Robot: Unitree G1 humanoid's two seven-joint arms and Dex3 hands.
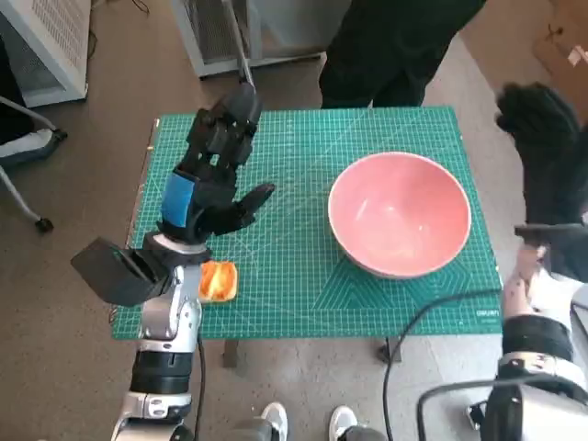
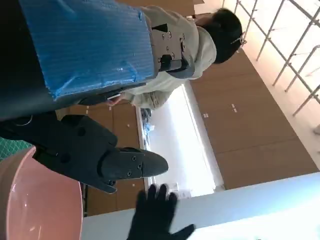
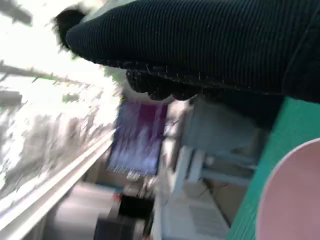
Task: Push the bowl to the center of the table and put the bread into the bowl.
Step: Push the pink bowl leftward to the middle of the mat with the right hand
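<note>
A pink bowl [image 1: 400, 214] stands on the right half of the green cutting mat [image 1: 294, 165]; its rim also shows in the left wrist view [image 2: 30, 200] and the right wrist view [image 3: 295, 195]. The orange-yellow bread [image 1: 218, 280] lies near the mat's front left edge, partly behind my left wrist. My left hand [image 1: 213, 165], black with blue tape, hovers above the mat's left side with fingers spread and nothing in it. My gloved right hand [image 1: 544, 138] is raised past the table's right edge, beside the bowl, fingers apart, holding nothing.
A person in dark clothes [image 1: 395, 46] stands at the table's far edge. A black cable [image 1: 432, 312] runs over the front right corner. A white cabinet [image 1: 46, 46] and a chair leg [image 1: 23, 207] lie left of the table. Shoes [image 1: 308, 423] show below the front edge.
</note>
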